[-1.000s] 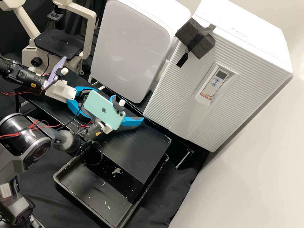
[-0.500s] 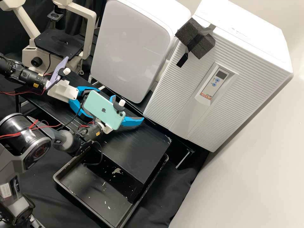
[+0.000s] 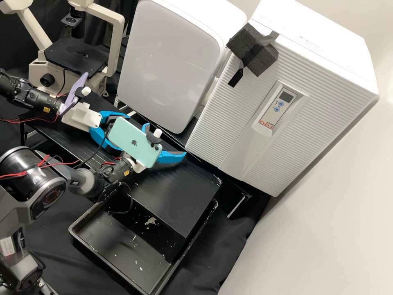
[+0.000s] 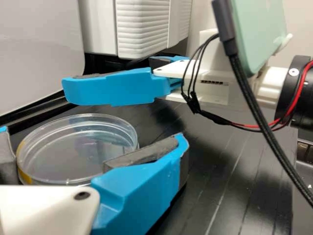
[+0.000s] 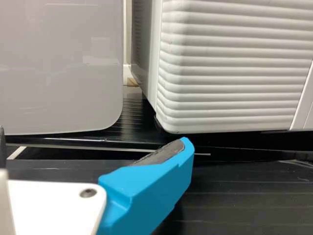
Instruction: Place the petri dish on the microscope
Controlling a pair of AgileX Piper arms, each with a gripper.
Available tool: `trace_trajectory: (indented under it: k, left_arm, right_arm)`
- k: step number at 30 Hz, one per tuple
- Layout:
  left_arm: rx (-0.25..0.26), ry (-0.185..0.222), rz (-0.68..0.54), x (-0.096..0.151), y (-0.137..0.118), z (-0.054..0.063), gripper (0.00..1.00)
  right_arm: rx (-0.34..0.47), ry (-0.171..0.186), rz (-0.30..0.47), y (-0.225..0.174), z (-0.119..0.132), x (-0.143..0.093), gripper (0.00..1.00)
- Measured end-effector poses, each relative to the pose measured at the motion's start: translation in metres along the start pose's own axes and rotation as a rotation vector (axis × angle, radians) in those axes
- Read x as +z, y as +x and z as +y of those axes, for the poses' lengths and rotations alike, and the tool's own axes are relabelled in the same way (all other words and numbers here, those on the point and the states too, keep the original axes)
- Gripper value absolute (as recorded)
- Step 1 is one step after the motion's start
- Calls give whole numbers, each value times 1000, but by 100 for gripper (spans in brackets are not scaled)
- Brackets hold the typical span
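In the high view my left gripper (image 3: 97, 135) is low over the bench, partly hidden behind the right arm's phone. The clear round petri dish (image 4: 73, 147) lies flat at my left gripper (image 4: 93, 142) in the left wrist view; the gripper covers part of its rim, and I cannot tell whether it is held. My right gripper (image 3: 166, 140) stands beside it over the bench in the high view, its fingers wide apart. With nothing between its fingers, my right gripper (image 5: 93, 139) shows in the right wrist view. The cream microscope with its black stage (image 3: 77, 57) stands at the back left.
A white rounded box (image 3: 172, 61) and a larger ribbed white unit (image 3: 229, 123) stand behind the bench (image 3: 176, 196). A black tray (image 3: 123, 250) is below its front edge. Phones and cables ride on both arms, and the two grippers are close together.
Compared with a second ago, my left gripper has shifted slightly to the right in the high view. The right arm has stayed in place.
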Motion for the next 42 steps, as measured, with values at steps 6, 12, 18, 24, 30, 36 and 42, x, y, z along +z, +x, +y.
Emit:
trace_trajectory:
  k: [6,12,18,24,30,36,42]
  left_arm:
    - [3,-4,9,-3,-1,1,0]
    - [9,-6,2,-3,-2,1,0]
    - [10,-11,5,-3,-2,0,0]
    - [12,-15,7,-4,-2,0,0]
    - [23,-23,6,-4,-3,-2,0]
    - [43,2,34,-7,-17,-4,0]
    - [68,63,134,-17,-42,-2,0]
  right_arm:
    - [0,0,0,0,0,0,100]
    - [0,0,0,0,0,0,100]
    - [0,0,0,0,0,0,100]
    - [0,0,0,0,0,0,100]
    - [0,0,0,0,0,0,100]
    - [0,0,0,0,0,0,100]
    - [0,0,0,0,0,0,100]
